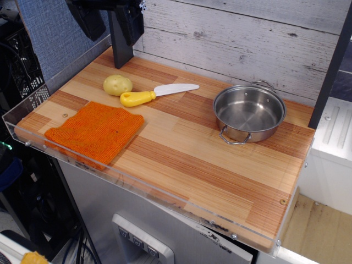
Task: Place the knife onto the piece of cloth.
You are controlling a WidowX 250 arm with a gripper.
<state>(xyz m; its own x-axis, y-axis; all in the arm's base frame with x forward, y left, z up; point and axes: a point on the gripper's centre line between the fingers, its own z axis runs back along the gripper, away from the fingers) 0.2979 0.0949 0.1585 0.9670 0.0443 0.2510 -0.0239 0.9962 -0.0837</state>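
The knife (154,94) lies flat on the wooden tabletop, its yellow handle pointing left and its white blade pointing right toward the back. The orange knitted cloth (94,131) lies flat near the front left corner, just in front of the knife handle and apart from it. My gripper (113,16) is a dark shape at the top left of the view, high above the table's back left corner. Its fingertips are in view below the frame's top edge, open and holding nothing.
A yellowish potato (117,84) sits just left of the knife handle. A steel pot (248,113) with two handles stands at the right back. A clear plastic rim (165,192) edges the table's front and left. A plank wall stands behind.
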